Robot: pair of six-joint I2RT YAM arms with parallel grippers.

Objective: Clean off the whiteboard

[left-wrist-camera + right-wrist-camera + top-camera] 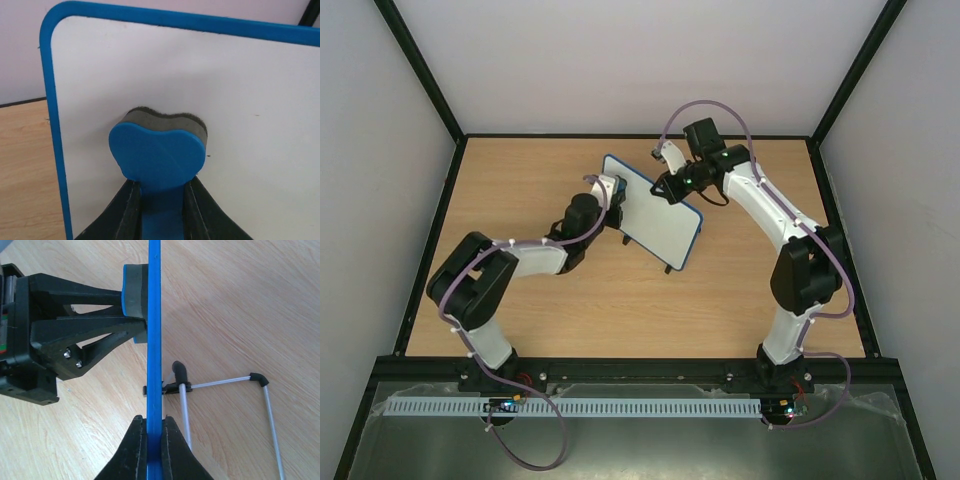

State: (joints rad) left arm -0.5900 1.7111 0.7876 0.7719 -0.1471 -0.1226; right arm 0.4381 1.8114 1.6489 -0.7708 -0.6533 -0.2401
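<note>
The whiteboard [655, 212] stands upright on the wooden table, white with a thin blue rim. Its face looks blank in the left wrist view [150, 70]. My left gripper [161, 197] is shut on a blue-and-black eraser [157, 150] and presses its dark felt side against the board's face, near the left rim. In the top view the left gripper [612, 192] sits at the board's left end. My right gripper [154, 427] is shut on the board's blue top rim [154, 340], seen edge-on. In the top view the right gripper [670, 188] is at the board's far edge.
The board's wire stand [225, 390] with black feet rests on the table behind the board. Black frame rails [420, 250] and grey walls bound the wooden table [570, 310] on all sides.
</note>
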